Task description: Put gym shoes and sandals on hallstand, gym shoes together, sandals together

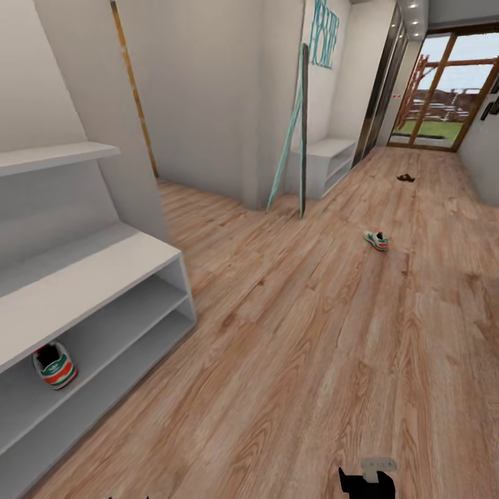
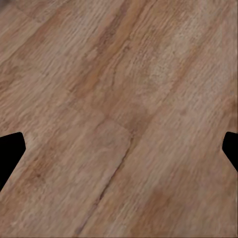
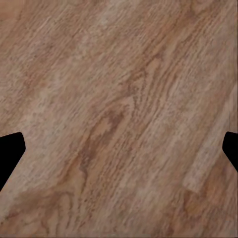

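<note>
On the left, the shoe rack [image 1: 104, 277] held 1 sneaker [image 1: 54, 365] on its middle shelf. Farther right, a second sneaker [image 1: 376, 240] lay on the wood floor [image 1: 291, 346], and a brown sandal [image 1: 406, 178] lay well beyond it. Both wrist views showed the left gripper [image 2: 119, 148] and the right gripper [image 3: 119, 148] spread wide above bare planks, holding nothing.

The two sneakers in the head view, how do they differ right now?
The near sneaker sits on a shelf inside the rack, at the view's left; the far sneaker lies out on the floor, mid-corridor. The near one looks larger in the picture and shows one end on; the far one lies slanted. Both are white with green and red-orange marks.
</note>
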Motion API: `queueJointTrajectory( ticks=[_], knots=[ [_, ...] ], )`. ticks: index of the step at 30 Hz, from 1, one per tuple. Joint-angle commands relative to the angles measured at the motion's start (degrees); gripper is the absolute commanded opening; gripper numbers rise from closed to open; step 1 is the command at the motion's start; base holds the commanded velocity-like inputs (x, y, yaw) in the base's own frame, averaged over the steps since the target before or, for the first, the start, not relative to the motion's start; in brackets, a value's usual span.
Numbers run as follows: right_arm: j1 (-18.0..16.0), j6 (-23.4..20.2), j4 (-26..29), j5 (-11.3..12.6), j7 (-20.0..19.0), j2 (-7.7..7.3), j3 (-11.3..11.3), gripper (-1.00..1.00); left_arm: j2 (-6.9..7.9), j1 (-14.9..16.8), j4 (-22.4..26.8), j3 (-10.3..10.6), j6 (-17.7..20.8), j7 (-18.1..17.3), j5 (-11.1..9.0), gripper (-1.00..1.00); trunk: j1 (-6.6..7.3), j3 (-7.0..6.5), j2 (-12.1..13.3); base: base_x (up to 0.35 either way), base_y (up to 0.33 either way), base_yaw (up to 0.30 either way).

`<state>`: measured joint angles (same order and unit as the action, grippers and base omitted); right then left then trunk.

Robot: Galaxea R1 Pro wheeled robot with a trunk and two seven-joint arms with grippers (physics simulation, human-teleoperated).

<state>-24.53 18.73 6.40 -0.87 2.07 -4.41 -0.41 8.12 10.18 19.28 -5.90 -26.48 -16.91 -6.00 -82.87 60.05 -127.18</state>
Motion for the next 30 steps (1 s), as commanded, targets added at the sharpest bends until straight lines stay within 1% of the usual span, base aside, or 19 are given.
queueJointTrajectory(
  ticks=[1,16,30],
  knots=[
    [-0.1,0.2,-0.1,-0.1,0.1,0.01,0.0,1.0,-0.01,0.0,0.0,-0.2,0.0,-0.6,-0.6,1.0,-0.02,0.05,0.0,0.243,-0.165,-0.268],
    [0.0,0.2,-0.1,-0.1,0.1,0.03,0.0,1.0,0.01,0.0,0.0,-0.2,0.0,-0.4,-0.6,1.0,-0.02,0.05,0.0,0.246,-0.166,-0.268],
    [0.0,0.2,-0.1,-0.2,0.1,0.11,0.0,1.0,0.05,0.0,0.0,-0.3,0.0,-0.2,-0.6,1.0,-0.02,0.05,0.0,0.301,-0.14,-0.268]
  ],
)
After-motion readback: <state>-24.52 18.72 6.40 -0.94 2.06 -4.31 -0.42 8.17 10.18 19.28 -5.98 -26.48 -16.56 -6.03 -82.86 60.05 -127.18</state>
